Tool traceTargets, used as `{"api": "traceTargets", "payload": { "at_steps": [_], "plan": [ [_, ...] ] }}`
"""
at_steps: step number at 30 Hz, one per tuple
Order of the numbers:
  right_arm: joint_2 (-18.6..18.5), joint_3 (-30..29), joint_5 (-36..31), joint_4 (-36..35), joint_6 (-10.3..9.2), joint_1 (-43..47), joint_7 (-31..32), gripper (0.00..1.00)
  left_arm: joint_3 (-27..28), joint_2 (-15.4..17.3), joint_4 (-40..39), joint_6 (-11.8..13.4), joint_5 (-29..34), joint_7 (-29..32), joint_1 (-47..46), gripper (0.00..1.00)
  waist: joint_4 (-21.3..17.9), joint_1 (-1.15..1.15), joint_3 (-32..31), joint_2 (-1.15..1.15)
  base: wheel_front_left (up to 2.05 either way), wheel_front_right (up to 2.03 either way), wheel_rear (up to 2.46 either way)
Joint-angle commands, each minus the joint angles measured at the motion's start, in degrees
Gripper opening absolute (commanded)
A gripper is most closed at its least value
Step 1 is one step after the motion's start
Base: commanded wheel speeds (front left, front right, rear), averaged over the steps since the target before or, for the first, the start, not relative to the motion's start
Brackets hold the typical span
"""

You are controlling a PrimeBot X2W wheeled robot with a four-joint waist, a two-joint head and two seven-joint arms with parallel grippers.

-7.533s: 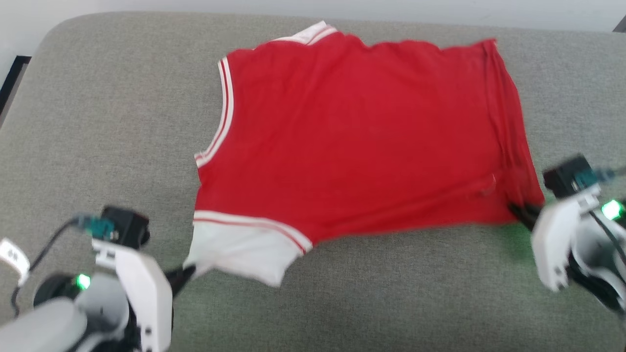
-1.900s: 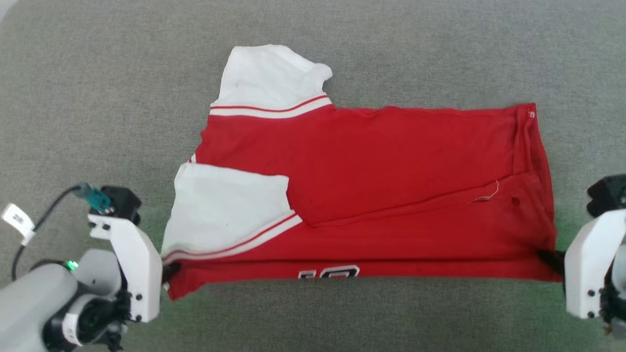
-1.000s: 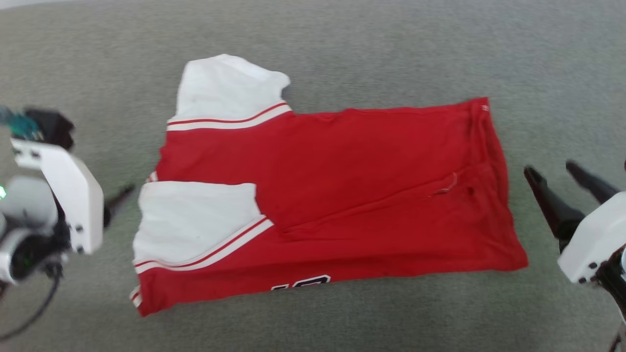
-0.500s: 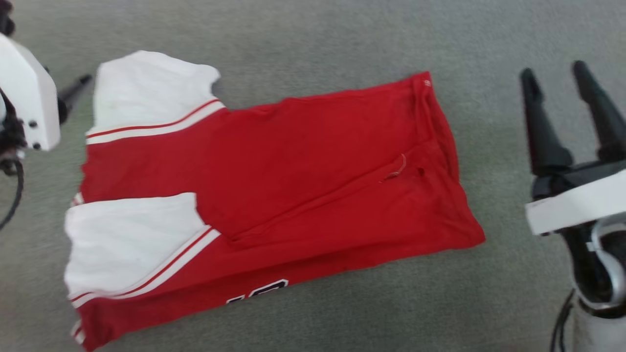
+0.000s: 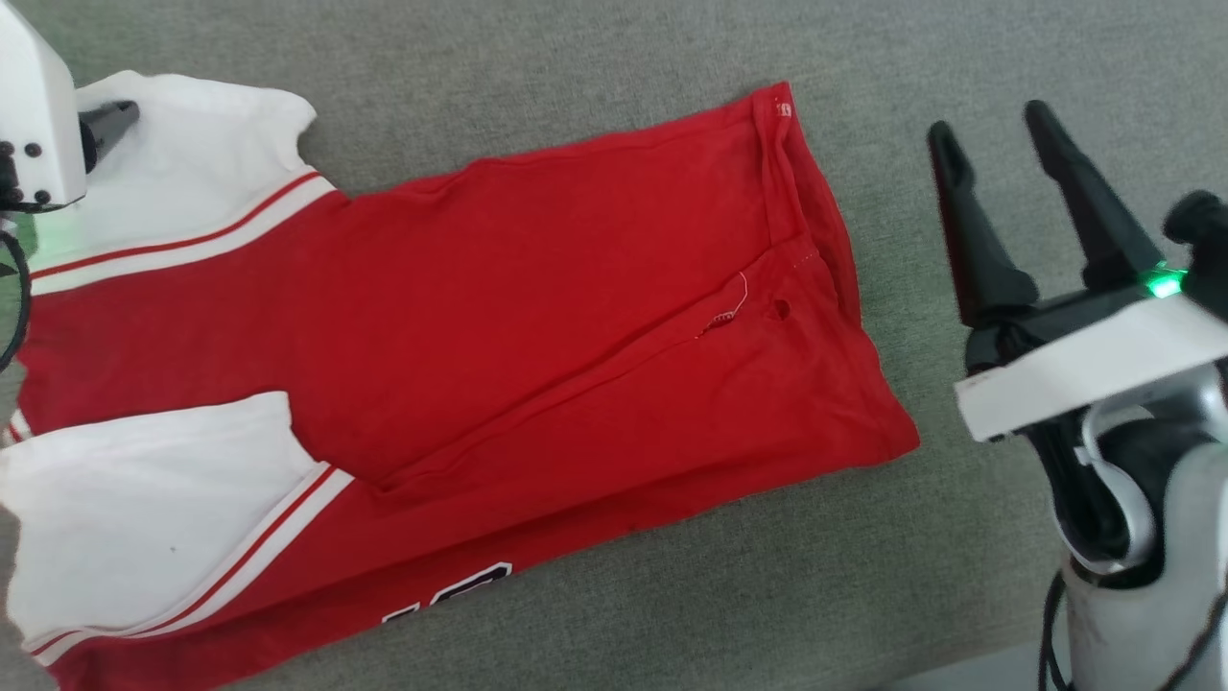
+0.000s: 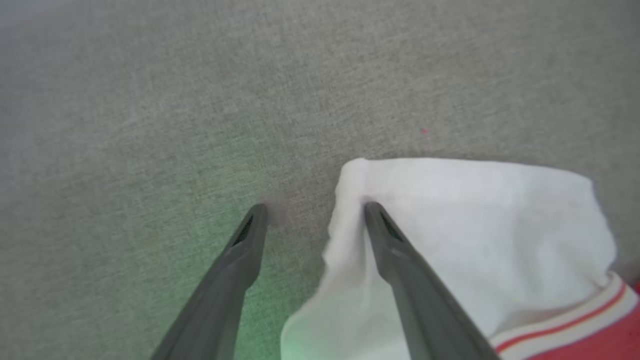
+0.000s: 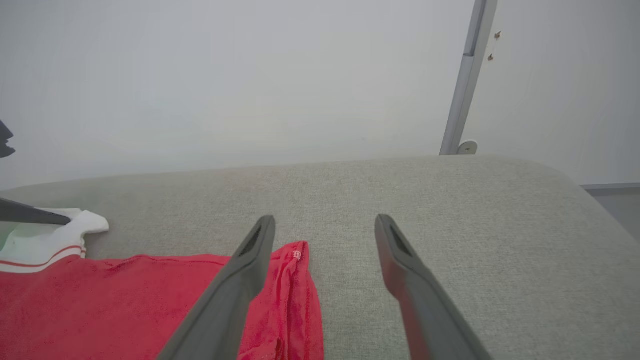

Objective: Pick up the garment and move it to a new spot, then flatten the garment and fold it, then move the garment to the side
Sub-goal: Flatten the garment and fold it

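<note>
Grey cushion (image 5: 576,58) | garment (image 5: 528,288) beside right end effector (image 5: 988,120) | sleeve (image 6: 475,225) at left end effector (image 6: 312,210)

I see a grey woven upholstered pad (image 5: 595,58) along the top of the head view, a tiny red speck (image 6: 424,131) on it right of centre in the left wrist view, and a white wall (image 7: 225,75) with a slim grey post (image 7: 462,85) at the right wrist view's upper right.

Left gripper (image 6: 315,209) reaches in at the head view's upper left, jaws spread wide, pointing down and right. Right gripper (image 5: 988,123) stands at the right side, fingers (image 5: 979,240) upward, parted, holding nothing
</note>
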Motion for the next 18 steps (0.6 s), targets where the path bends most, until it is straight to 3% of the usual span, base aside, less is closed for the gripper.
{"api": "traceTargets", "payload": {
  "at_steps": [1,5,6,11,18],
  "plan": [
    [0.01,0.68,-0.03,0.82,-0.03,-1.26,0.94,1.0,-0.36,-0.92,1.86,0.43,0.05,1.67,-1.09,1.0,-0.51,0.0,0.99,0.0,0.0,0.0,0.0],
    [-1.16,2.19,0.22,3.29,-0.03,-3.82,3.0,1.0,-2.02,-3.18,5.75,0.97,-0.34,5.39,-0.41,1.0,-0.56,0.0,1.92,0.0,0.0,0.0,0.0],
    [-1.78,3.43,0.84,5.14,-0.03,-5.86,4.33,1.0,-2.3,-4.09,7.28,1.12,-0.64,6.48,-0.52,0.0,-0.51,0.0,2.39,0.0,0.0,0.0,0.0],
    [-3.03,6.04,2.97,10.46,-0.03,-11.22,7.93,1.0,-2.74,-5.38,8.48,0.04,0.32,6.04,-2.23,0.0,-0.04,0.0,3.26,0.0,0.0,0.0,0.0],
    [-6.72,11.05,4.65,24.47,-0.04,-22.54,16.63,1.0,-2.98,-8.83,9.98,-1.67,1.25,3.86,-5.54,0.0,2.01,0.0,4.29,0.0,0.0,0.0,0.0]
  ]
}}
